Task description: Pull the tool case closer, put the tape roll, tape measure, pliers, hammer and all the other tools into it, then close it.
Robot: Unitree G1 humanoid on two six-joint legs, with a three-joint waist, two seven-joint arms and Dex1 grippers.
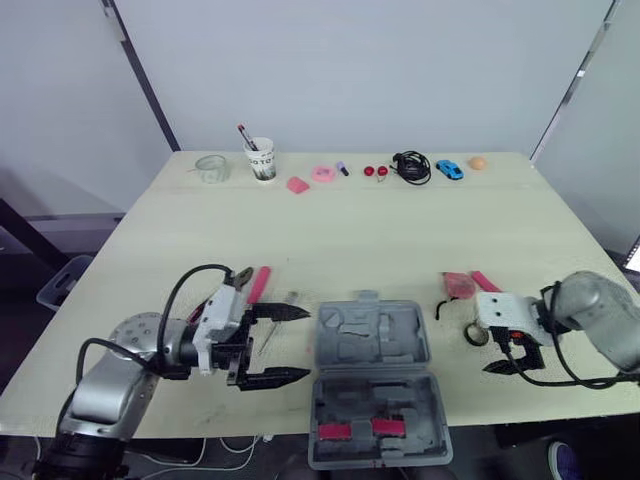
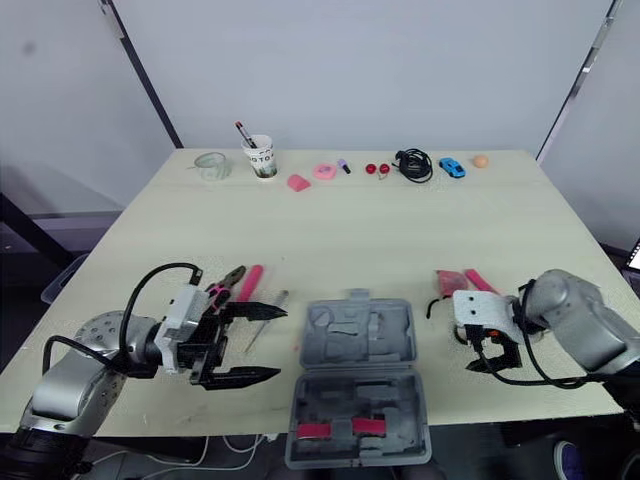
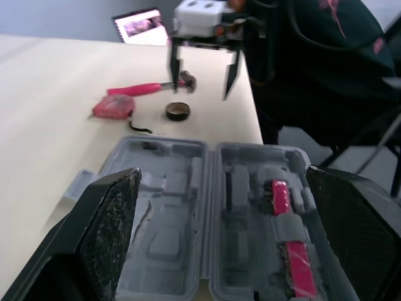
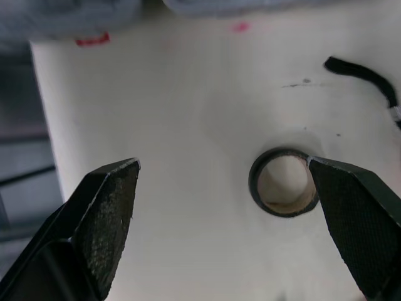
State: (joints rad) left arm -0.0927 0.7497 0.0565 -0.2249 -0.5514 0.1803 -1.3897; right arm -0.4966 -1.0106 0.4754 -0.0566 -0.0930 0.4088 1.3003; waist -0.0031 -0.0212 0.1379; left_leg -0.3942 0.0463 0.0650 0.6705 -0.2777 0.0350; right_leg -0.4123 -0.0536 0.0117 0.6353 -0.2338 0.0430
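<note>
Now we have both wide open and empty: left gripper (image 1: 290, 345) beside the open case (image 1: 372, 385) at lower centre, right gripper (image 4: 223, 163) above the tape roll (image 4: 285, 205) at lower right.

a robotics test lab is suggested. a broad pale wooden table (image 1: 340, 240) is enclosed by plain white partition panels (image 1: 380, 70) held between dark slanted metal struts (image 1: 145, 85). along its far edge a row of unrelated small props is laid out: a clear glass jar (image 1: 212, 168), a white paper cup with pens (image 1: 262, 160), a pink ring (image 1: 323, 173), a coiled black cable (image 1: 411, 166), a blue toy car (image 1: 449, 169) and a small orange ball (image 1: 478, 162). a grey moulded plastic tool case (image 1: 372, 345) is set open near the front edge. a grey plastic crate (image 1: 62, 282) is seen on the floor beside the table, and a lit tilted screen (image 3: 139, 26) is seen past the table's edge in the left wrist view.
</note>
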